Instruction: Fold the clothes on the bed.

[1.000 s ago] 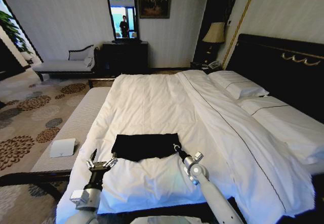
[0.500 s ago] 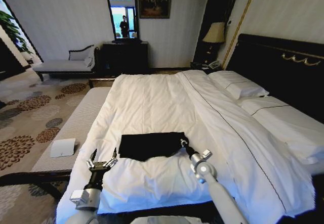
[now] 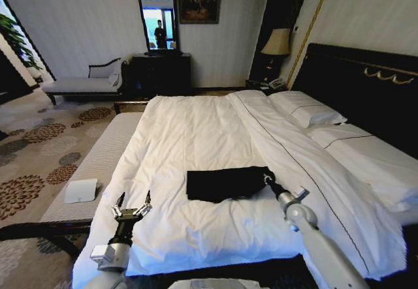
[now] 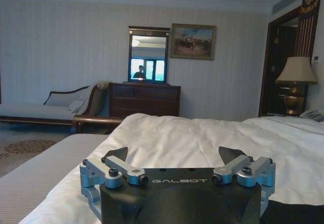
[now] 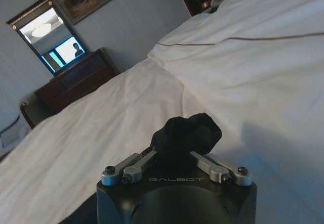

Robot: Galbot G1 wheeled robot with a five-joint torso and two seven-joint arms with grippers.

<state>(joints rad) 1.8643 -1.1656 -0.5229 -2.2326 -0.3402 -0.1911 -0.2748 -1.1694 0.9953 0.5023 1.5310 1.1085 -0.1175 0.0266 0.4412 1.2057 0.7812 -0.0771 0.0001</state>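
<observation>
Closest in, the left gripper [image 3: 132, 207] hangs over the near left edge of the bed [image 3: 196, 132] with its fingers spread wide, nothing between them, well apart from the shirt. A bit further up, the right gripper [image 3: 268, 180] is pinched onto the right end of the black T-shirt [image 3: 227, 183]; from the right wrist view the fabric [image 5: 187, 133] bunches up between the fingers. The shirt lies folded into a flat band across the white duvet, about mid-bed. Beyond it are the pillows [image 3: 307, 108], the dark headboard [image 3: 366, 83], then a dresser [image 3: 161, 74] with a mirror [image 3: 159, 19] at the far wall.
</observation>
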